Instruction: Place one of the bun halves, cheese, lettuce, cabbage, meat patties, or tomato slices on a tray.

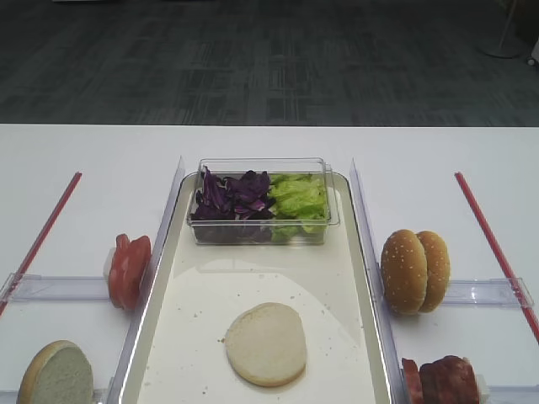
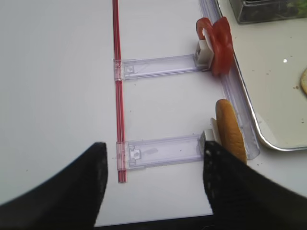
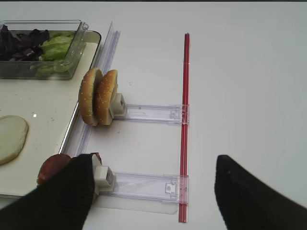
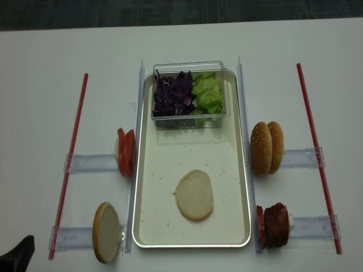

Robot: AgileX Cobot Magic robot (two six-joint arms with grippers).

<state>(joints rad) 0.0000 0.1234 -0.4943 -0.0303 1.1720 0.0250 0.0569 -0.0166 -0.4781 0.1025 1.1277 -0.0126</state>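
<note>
A wide white counter (image 4: 45, 68) carries everything, and on its middle lies a long cream metal tray (image 4: 164, 187) with rounded corners. At the tray's far end stands a clear plastic box (image 4: 190, 116) holding shredded purple cabbage (image 4: 174, 93) on the left and green lettuce (image 4: 207, 93) on the right. One pale bun half (image 4: 194, 195) lies flat, cut face up, on the near part of the tray. Right of the tray, two sesame bun halves (image 4: 267, 147) stand on edge in a clear holder, and nearer the front stand dark red-brown meat patties (image 4: 274, 225). Left of the tray stand red tomato slices (image 4: 126, 152), with another bun half (image 4: 106, 232) on edge nearer the front. The left claw (image 2: 153, 191) hovers above the counter beside that bun, jaws spread wide and gripping nothing; the right claw (image 3: 153, 191) likewise stands wide apart and empty, near the patties.
</note>
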